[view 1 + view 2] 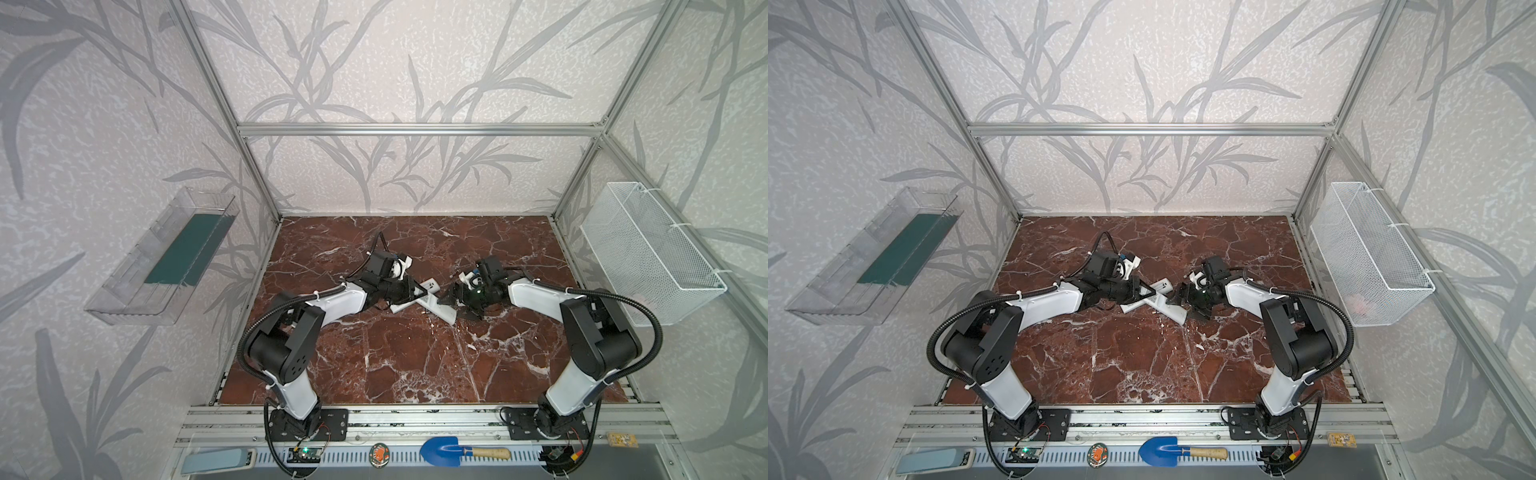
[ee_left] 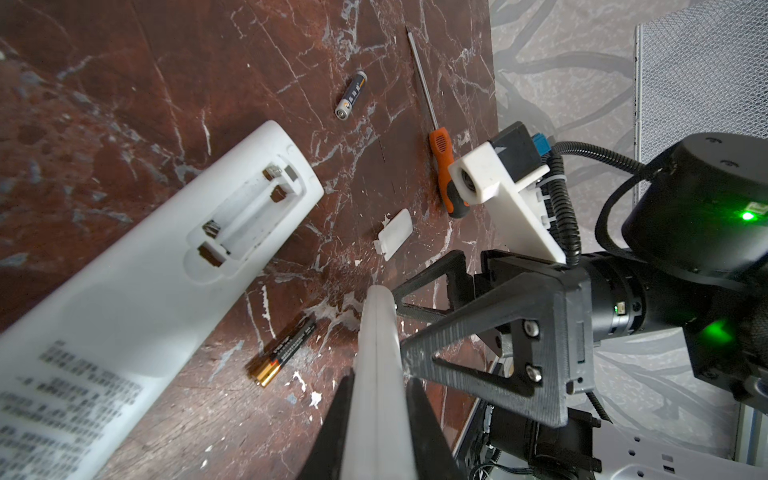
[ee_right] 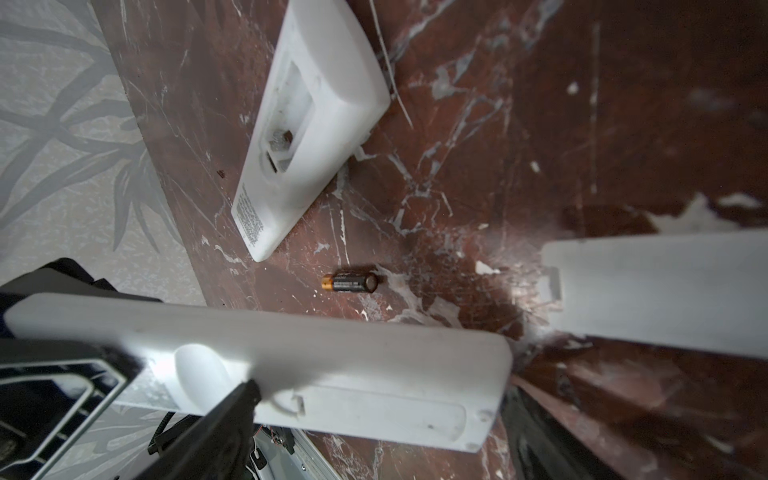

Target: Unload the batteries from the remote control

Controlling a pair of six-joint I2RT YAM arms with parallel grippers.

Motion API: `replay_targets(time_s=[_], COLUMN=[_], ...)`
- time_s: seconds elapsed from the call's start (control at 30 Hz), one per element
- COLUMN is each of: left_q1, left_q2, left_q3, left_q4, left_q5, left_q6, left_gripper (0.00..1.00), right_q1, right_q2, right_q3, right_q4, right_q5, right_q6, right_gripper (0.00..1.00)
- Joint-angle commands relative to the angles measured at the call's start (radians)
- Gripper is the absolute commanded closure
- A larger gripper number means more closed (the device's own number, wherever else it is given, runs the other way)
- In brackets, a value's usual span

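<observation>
We pinch a long white plastic remote control (image 2: 376,332) edge-up in the left gripper (image 2: 380,376); the right gripper (image 1: 458,308) straddles its end, fingers spread wide.
Beside it, a second white remote's (image 2: 124,311) open battery bay (image 2: 245,216) shows bare contacts; two cylindrical batteries, a black-gold cell (image 2: 284,353) and a grey cell (image 2: 351,94), lie on the red-brown marble tabletop (image 1: 415,365), whose near half gives us room.

Blurred print on remote (image 2: 70,386) back, tiny battery (image 2: 286,351) lettering, nothing legible
</observation>
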Motion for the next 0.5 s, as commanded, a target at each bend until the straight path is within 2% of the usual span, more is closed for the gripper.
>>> replay_targets(time_s=[0.0, 0.13, 0.47], left_q1=[-0.007, -0.007, -0.011], left_q2=[0.01, 0.007, 0.013], left_q3=[0.027, 0.023, 0.025], left_q4=[-0.009, -0.009, -0.011], left_q5=[0.01, 0.009, 0.002], left_q6=[0.013, 0.012, 0.009], left_gripper=[1.0, 1.0, 1.0], right_q1=[0.004, 0.003, 0.013], right_q2=[0.008, 0.026, 0.054], right_q3=[-0.004, -0.007, -0.022], right_q4=[0.024, 0.002, -0.033], right_q5=[-0.011, 0.009, 0.032], right_q6=[0.01, 0.009, -0.031], right_gripper=[0.09, 0.11, 0.22])
